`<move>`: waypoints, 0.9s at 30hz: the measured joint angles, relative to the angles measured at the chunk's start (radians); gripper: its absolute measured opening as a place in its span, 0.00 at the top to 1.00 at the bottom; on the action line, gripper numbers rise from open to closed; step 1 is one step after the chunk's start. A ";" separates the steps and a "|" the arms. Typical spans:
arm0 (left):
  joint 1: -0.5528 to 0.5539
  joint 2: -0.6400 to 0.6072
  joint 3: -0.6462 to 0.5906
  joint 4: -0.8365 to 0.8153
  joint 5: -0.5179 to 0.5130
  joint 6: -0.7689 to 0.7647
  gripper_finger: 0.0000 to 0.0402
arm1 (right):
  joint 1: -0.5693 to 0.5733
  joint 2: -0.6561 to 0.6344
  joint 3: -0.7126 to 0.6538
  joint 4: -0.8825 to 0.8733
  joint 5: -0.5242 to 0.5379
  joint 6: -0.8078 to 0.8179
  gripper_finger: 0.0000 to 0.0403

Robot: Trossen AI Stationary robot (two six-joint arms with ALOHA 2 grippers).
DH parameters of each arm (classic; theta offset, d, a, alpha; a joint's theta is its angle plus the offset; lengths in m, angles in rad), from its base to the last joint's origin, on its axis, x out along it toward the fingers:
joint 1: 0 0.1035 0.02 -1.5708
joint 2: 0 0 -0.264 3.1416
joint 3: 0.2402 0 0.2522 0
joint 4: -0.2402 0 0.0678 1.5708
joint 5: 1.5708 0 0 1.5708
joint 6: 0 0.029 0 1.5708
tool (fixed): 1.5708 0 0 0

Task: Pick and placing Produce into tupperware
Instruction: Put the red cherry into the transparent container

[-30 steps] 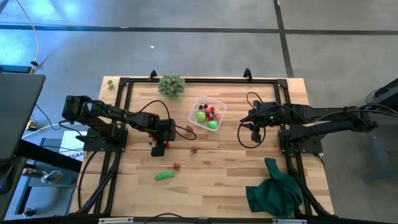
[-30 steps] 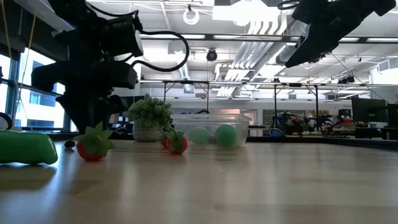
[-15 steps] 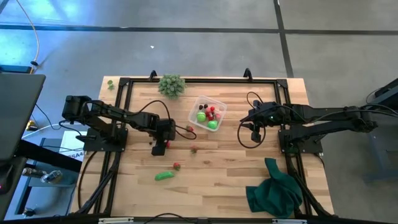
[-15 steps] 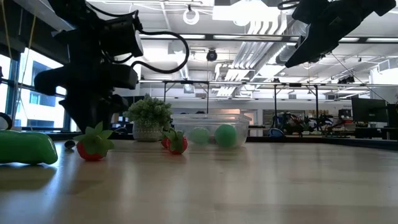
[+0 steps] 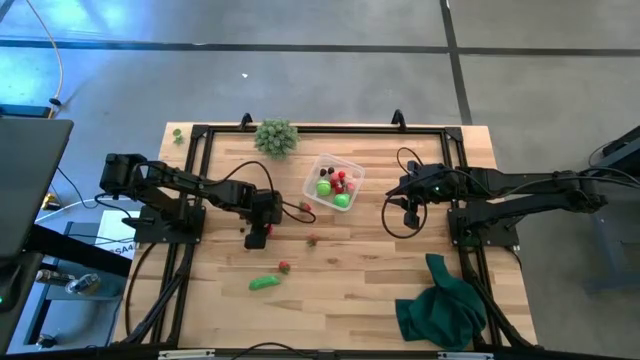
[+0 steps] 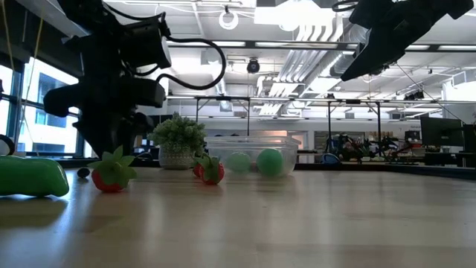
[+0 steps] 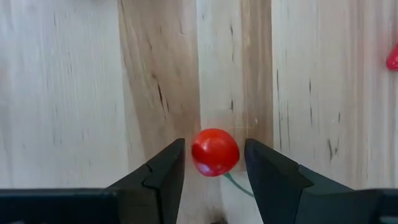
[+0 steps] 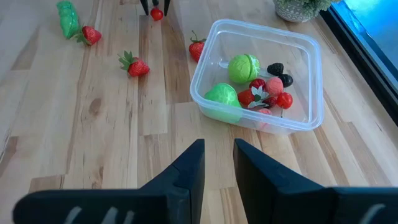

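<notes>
While set low over the wooden table, brackets the small round red cherry tomato with left gripper fingers barely apart, unclosed, probably for transfer to the clear square plastic tupperware. Waits aside with right gripper, jaws narrowly parted.

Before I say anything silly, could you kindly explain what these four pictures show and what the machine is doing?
Two robot arms work at a wooden table. One picture looks straight down, one looks level across the tabletop, and two come from cameras on the arms' wrists. The left gripper sits low over the table with its jaws around a small red cherry tomato, not visibly lifted. The right gripper waits beside the clear container, which already holds green and red toy pieces. Three strawberries and a green pod lie loose; a green cloth sits near the corner.
</notes>
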State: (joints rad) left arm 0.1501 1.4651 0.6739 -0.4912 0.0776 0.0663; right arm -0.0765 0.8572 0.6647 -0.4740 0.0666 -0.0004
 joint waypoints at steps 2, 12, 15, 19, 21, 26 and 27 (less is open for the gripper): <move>0.000 0.000 0.000 -0.005 0.000 -0.004 0.61 | 0.000 0.000 0.000 0.000 0.000 0.000 0.81; 0.000 0.052 0.004 -0.002 0.000 -0.021 0.61 | 0.000 0.000 0.000 0.000 -0.004 0.000 0.81; 0.000 0.055 0.004 -0.002 0.006 -0.022 0.61 | 0.000 0.000 0.000 0.000 -0.006 0.000 0.81; 0.000 0.055 0.003 0.001 0.003 -0.022 0.61 | 0.000 0.000 0.000 0.000 -0.005 0.000 0.81; 0.000 0.055 0.003 0.002 0.000 -0.022 0.61 | 0.000 0.000 0.000 0.000 -0.005 0.000 0.81; 0.000 0.055 0.003 0.003 -0.004 -0.038 0.61 | 0.000 0.000 0.000 0.000 -0.004 0.000 0.81; 0.000 0.055 0.003 0.004 -0.004 -0.044 0.61 | 0.000 0.000 0.000 0.000 -0.004 0.000 0.81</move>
State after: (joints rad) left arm 0.1501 1.5202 0.6765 -0.4875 0.0732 0.0220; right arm -0.0766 0.8571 0.6647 -0.4739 0.0628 -0.0002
